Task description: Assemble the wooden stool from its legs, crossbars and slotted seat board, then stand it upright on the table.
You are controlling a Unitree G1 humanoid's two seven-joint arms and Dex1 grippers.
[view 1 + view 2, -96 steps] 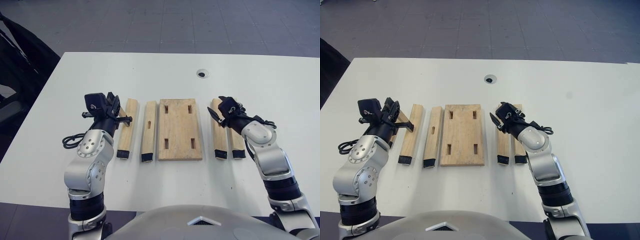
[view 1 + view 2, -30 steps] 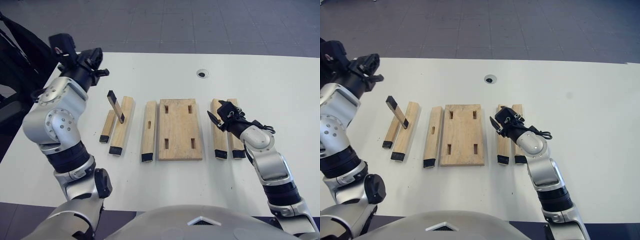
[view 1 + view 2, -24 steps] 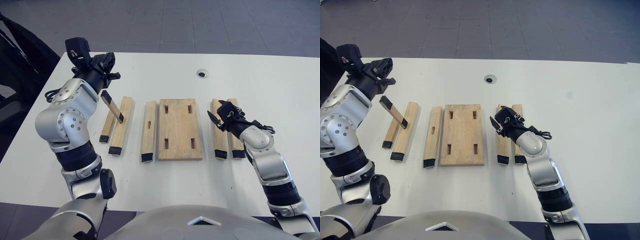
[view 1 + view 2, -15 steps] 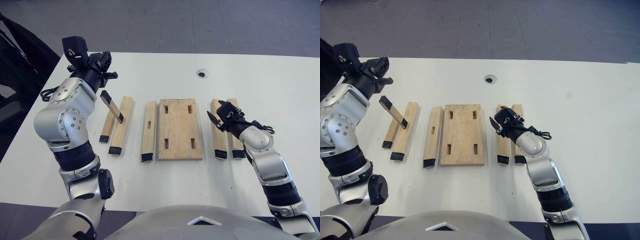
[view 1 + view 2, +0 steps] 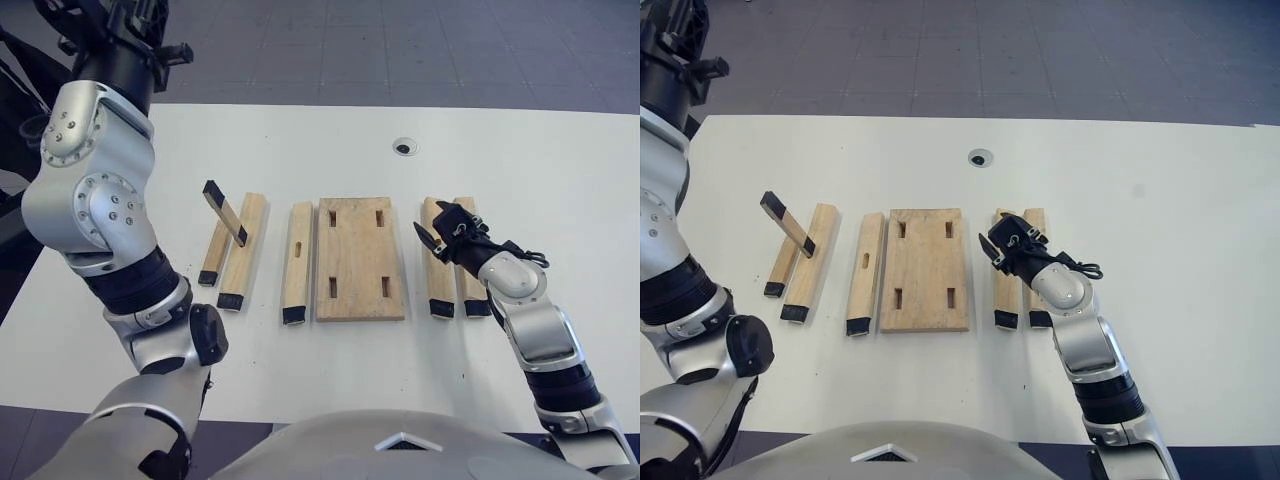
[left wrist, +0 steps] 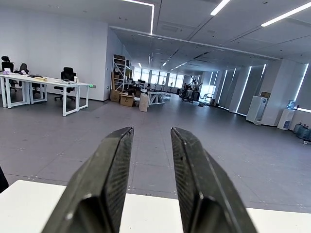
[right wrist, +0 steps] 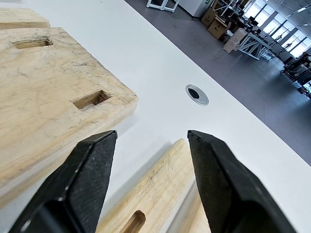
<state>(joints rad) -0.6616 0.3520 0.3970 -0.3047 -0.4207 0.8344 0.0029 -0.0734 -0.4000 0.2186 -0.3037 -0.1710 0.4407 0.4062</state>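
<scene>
Nothing was joined: the seat board (image 5: 360, 258) lay flat between loose legs (image 5: 296, 262). The left gripper (image 6: 149, 138) and right gripper (image 7: 152, 134) stood open, empty.

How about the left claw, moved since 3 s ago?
Yes. The left claw rose from beside the leftmost sticks up toward the table's far left corner, open and empty.

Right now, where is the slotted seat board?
In the left eye view the seat board lies flat, between a slotted bar on its left and a pair of bars on its right.
</scene>
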